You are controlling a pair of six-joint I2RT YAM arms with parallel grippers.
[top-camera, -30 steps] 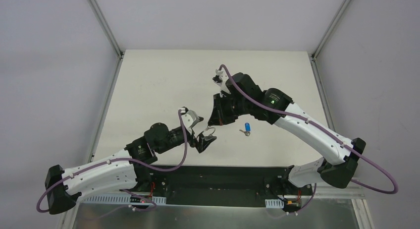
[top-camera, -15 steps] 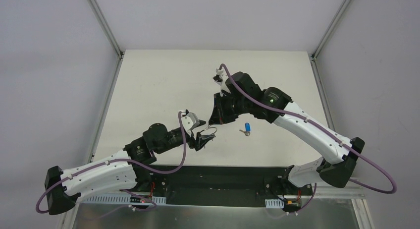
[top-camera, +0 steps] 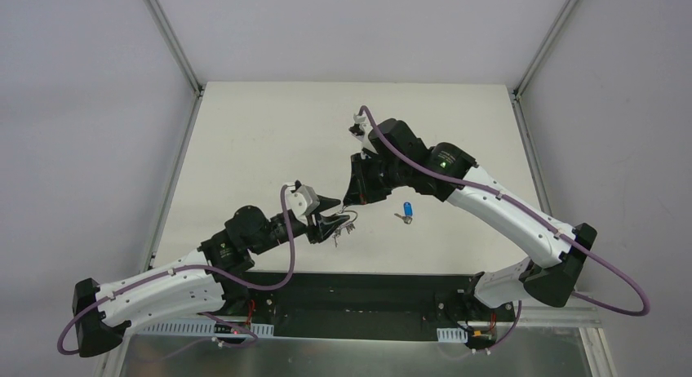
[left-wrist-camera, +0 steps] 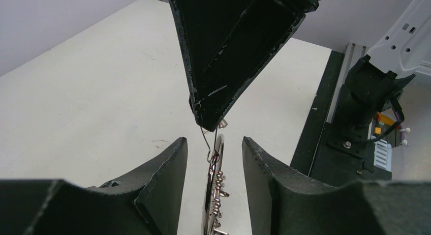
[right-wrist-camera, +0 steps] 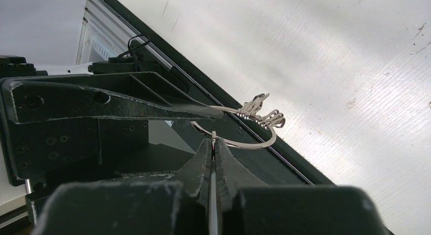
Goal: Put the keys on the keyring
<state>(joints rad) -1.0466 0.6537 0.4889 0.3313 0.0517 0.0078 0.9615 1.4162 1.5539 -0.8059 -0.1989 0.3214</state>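
My right gripper (right-wrist-camera: 213,141) is shut on the wire of the keyring (right-wrist-camera: 252,144) and holds it above the table. Small plain silver keys (right-wrist-camera: 262,114) are bunched on the ring. In the left wrist view the keyring (left-wrist-camera: 212,194) stands edge-on between my left gripper's (left-wrist-camera: 214,143) fingers. A gap shows on each side, so that gripper is open around it. The right gripper's tip (left-wrist-camera: 211,122) comes down from above. In the top view both grippers meet at the ring (top-camera: 346,218). The blue-headed key (top-camera: 405,209) lies on the table just right of them.
The white table (top-camera: 269,140) ends at a black base strip (top-camera: 359,291) at the near edge, close under the ring. Metal frame posts (top-camera: 171,38) rise at the back corners. The right arm's cable (top-camera: 571,255) loops over the table's right side.
My left gripper has slid up to the keyring, and its jaws have narrowed from wide to close on both sides of the ring. The right gripper has kept hold, almost still.
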